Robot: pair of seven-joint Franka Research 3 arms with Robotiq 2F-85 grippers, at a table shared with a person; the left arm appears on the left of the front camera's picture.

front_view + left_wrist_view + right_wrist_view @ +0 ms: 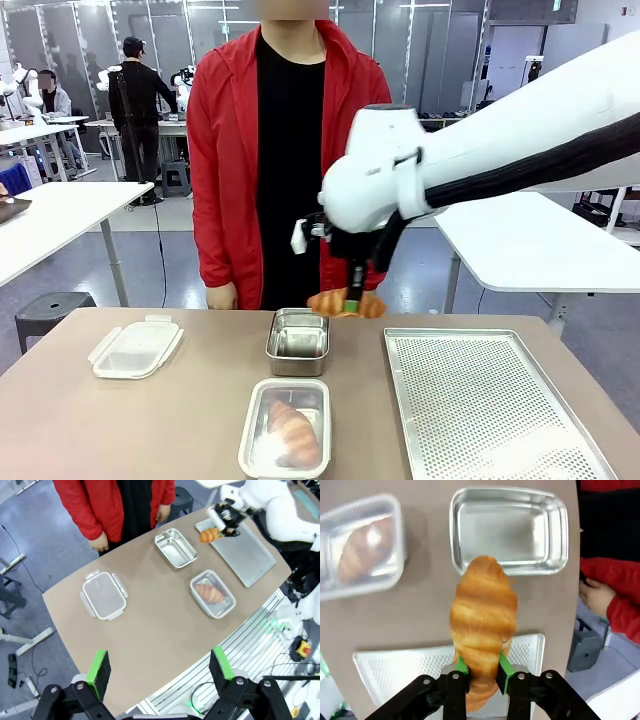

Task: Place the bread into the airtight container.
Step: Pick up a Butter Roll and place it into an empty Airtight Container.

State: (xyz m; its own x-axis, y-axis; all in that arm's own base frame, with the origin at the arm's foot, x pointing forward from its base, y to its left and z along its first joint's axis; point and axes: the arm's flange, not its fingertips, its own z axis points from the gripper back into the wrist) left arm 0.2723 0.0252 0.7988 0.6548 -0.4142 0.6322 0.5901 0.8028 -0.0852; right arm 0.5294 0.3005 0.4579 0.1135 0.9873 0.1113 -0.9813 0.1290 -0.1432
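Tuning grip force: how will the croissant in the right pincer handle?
Golden-brown flaky croissant probably soft, crushable: right pincer is shut on it near the middle. Likely light; it sits level though gripped off-centre. Rounded, so may rock in the empty steel container.

Grey floor [165, 262] w/ white tables [530, 240]

two croissants [345, 303] [292, 430], two containers [297, 366] [249, 445], one lid [135, 348], one tray [480, 400]

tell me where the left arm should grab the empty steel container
Probably pinch the empty steel container by its left wall at the rim, from straight above, one finger inside, one outside. It sits upright and open-topped with thin walls, and the right pincer holds a croissant by its right side.
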